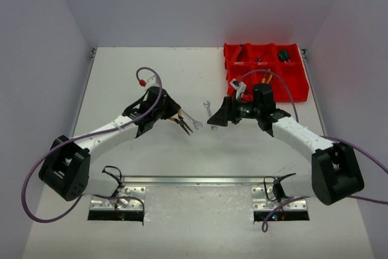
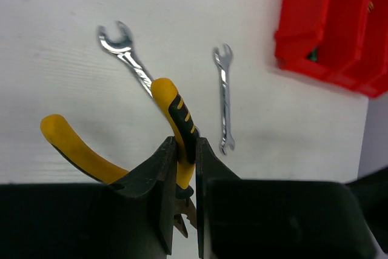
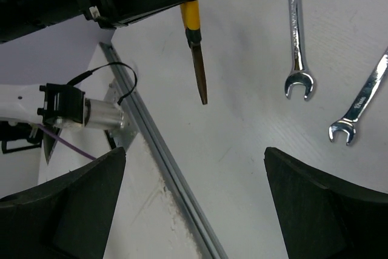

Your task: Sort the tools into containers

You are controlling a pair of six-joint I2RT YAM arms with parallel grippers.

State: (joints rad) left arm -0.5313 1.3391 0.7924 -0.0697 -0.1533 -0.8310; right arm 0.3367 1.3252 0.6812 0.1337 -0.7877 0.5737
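Observation:
My left gripper is shut on one black-and-yellow handle of the yellow-handled pliers. Their other handle splays out to the left. In the top view the left gripper holds the pliers at the table's middle. Two silver wrenches lie on the table just beyond them. My right gripper is open with nothing between its fingers, and in the top view it faces the left one. The right wrist view shows the pliers' nose and both wrenches. The red containers stand at the back right.
Several tools lie in the red compartments, among them a green-handled one. A metal rail runs along the near edge between the arm bases. Purple cables loop above each arm. White walls close in the table on three sides.

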